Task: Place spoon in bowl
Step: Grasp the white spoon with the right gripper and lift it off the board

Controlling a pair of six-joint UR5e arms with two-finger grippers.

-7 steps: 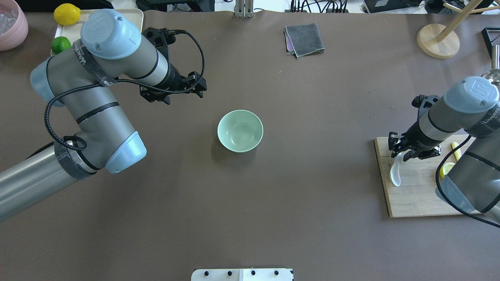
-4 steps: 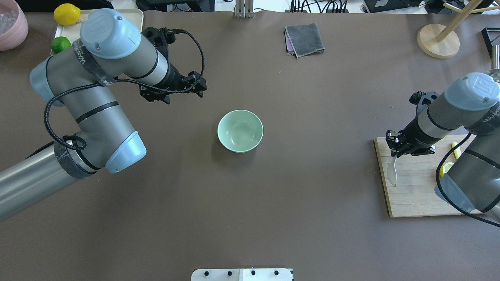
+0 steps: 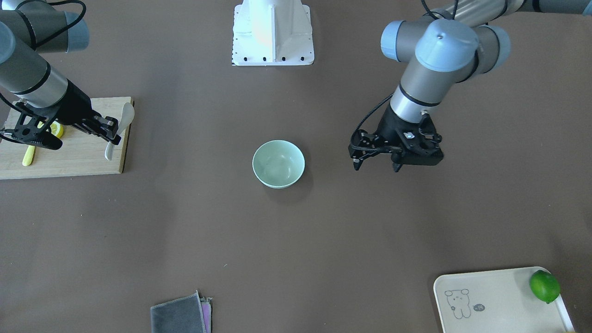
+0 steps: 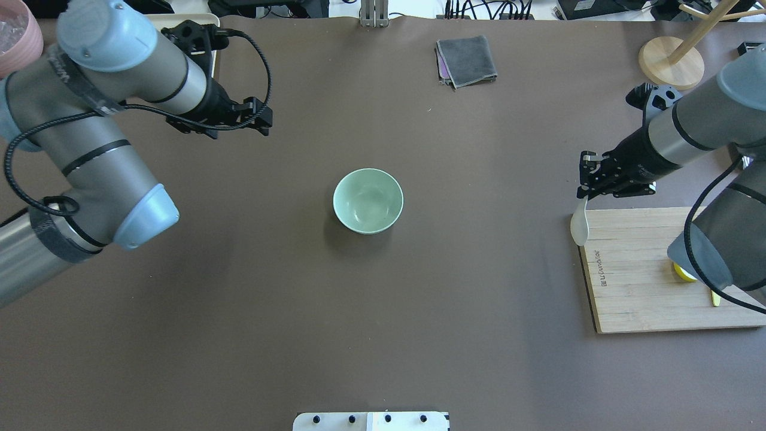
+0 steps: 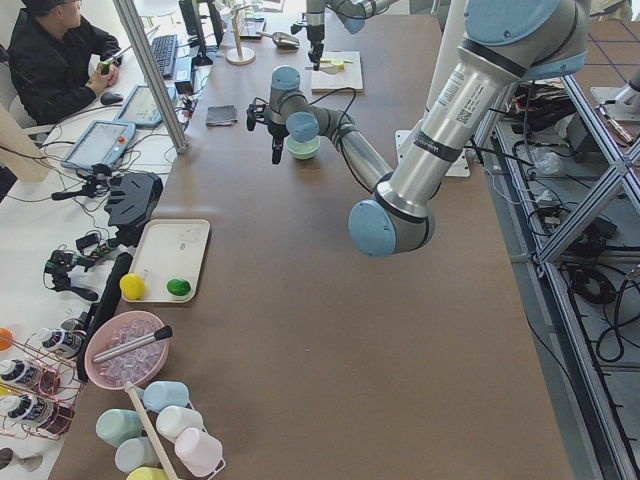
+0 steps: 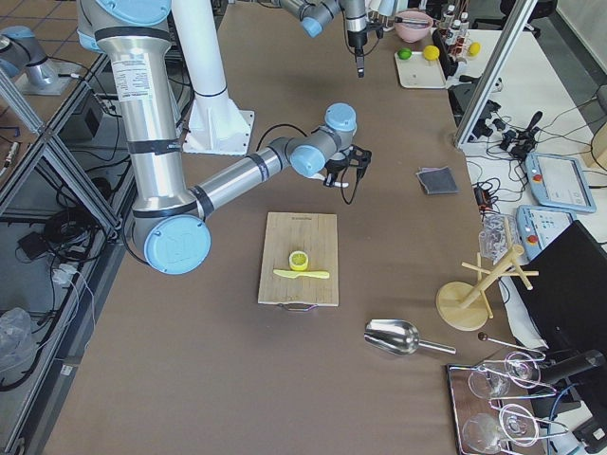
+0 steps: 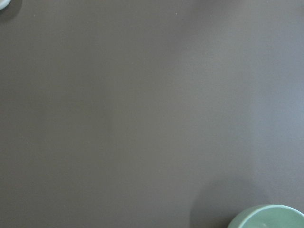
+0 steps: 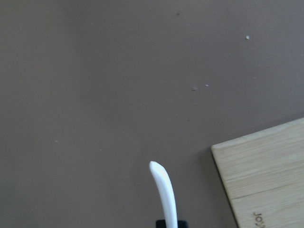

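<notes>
1. Table (image 4: 419, 329): covered in a matt brown sheet, smooth, with a few pale specks.
2. Bowl (image 4: 368, 200): smooth, lightly glossy, highlights seen inside.
3. Spoon (image 4: 579, 226): white, smooth, glossy; plastic or ceramic cannot be told.
4. Cutting board (image 4: 640, 281), right edge: pale wood, laid in strips, matt.
5. Cloth (image 4: 467, 60), far edge: grey fabric, soft.
6. Arm links (image 4: 108, 155): matt grey metal. Joint caps (image 4: 146, 218): smooth blue plastic.

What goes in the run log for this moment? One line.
right gripper: shut on white soup spoon, beside cutting board corner | left gripper: open, empty | mint-green bowl: empty | spoon not yet in bowl
</notes>
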